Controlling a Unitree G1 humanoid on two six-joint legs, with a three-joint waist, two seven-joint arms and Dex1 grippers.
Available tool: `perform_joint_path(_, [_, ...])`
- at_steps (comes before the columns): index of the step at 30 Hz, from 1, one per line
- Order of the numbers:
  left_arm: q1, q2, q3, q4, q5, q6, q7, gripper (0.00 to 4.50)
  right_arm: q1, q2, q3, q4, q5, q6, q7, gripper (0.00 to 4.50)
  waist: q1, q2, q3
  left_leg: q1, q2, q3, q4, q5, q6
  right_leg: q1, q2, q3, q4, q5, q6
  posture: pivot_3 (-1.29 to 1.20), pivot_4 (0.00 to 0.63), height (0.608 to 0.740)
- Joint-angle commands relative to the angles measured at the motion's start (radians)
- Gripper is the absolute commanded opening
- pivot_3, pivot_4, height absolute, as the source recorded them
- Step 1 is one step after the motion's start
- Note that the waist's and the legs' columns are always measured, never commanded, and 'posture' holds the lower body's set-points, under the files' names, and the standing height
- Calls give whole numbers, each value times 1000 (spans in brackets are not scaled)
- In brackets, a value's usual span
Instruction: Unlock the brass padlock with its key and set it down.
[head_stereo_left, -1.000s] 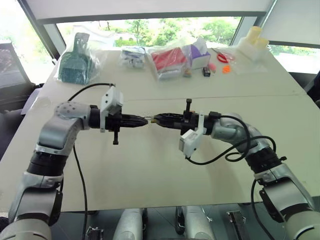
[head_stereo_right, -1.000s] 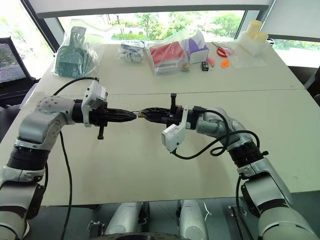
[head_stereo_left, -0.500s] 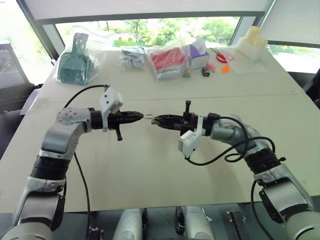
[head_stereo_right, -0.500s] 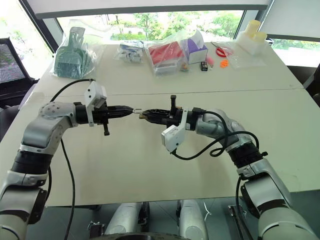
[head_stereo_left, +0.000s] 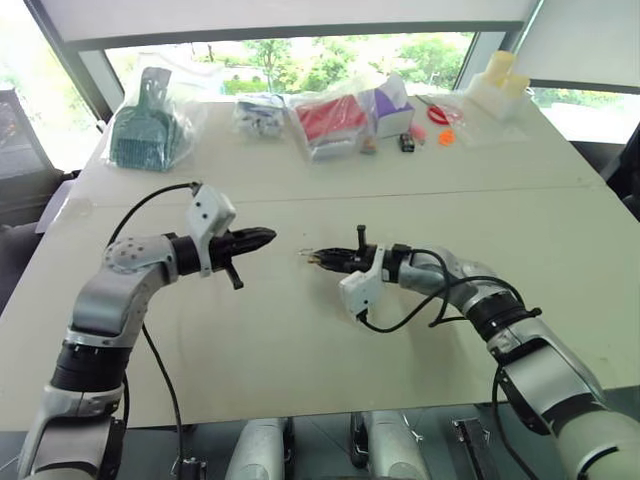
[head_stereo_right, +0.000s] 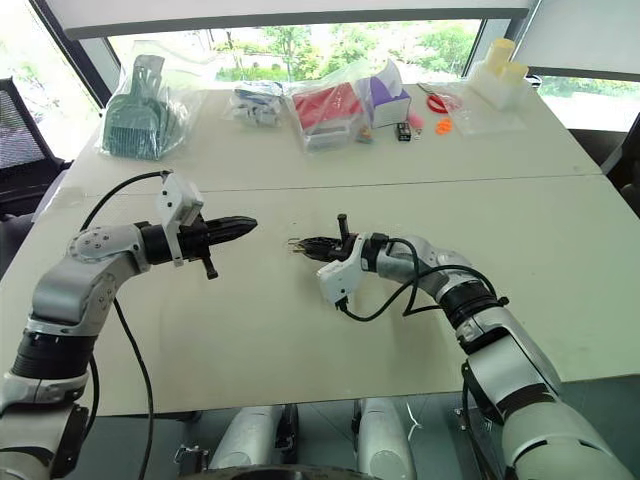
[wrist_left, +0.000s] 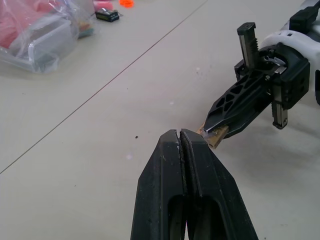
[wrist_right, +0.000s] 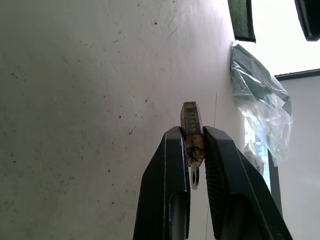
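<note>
One small brass padlock (wrist_right: 191, 120) sits pinched between the fingertips of the right gripper (wrist_right: 192, 145), its yellow body poking out past the tips and a little silvery ring showing between the fingers just behind it; whether that ring belongs to the key I cannot tell. The jaws are drawn in to a narrow gap, just the width of the lock, and the gripper is low over the pale table (head_stereo_left: 300, 340), its tip close to the surface and pointing toward the other arm. Across a clear gap hangs the left gripper (head_stereo_left: 262, 237), fingers pressed fully together; from its wrist camera nothing can be seen between them, and the key is too slight to make out there. Further back, well apart from all this, lie bagged goods: a green dustpan (head_stereo_left: 145, 125) and a red packet (head_stereo_left: 335, 118). To my eye the lock is about to be put down, and the risk is in the release: such a tiny thing, held only at the very tips, could snag on a finger as the jaws part, or tumble and skid if let go before it touches the table.
</note>
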Motion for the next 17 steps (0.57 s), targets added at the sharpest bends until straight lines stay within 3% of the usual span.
perform_joint_path(1, [-6, -11, 39, -47, -39, 15, 26, 0, -1, -14, 16, -14, 42, -22, 47, 1817, -1, 0, 0, 0, 0, 0, 0, 0, 0, 0, 0, 0, 0, 0, 0, 0, 150, 740])
perform_joint_path(6, [11, -6, 39, -69, -57, 33, 37, 0, 55, -75, 10, -112, 221, 42, 268, 4470, 1, 0, 0, 2, 0, 0, 0, 0, 1, 2, 0, 0, 0, 0, 0, 0, 150, 740])
perform_joint_path(10, [41, -4, 59, -98, -91, 58, 45, 0, 112, -150, -36, -284, 421, 246, 493, 4470, 2, 0, 0, 11, 2, 0, -2, -2, 3, 11, -1, 0, -3, 0, 0, 0, 150, 740])
perform_joint_path(14, [88, 18, 63, -137, -106, 74, 40, 0, 187, -184, -122, -494, 658, 629, 674, 4470, 1, 0, 0, 11, 3, 0, -1, -2, 3, 12, -1, 0, -3, 0, 0, 0, 150, 740])
perform_joint_path(17, [139, 32, 78, -180, -130, 88, 32, 0, 232, -224, -169, -609, 745, 859, 761, 4470, 1, 0, 0, 12, 4, 0, -2, -2, 3, 11, -1, 0, -2, 0, 0, 0, 150, 740])
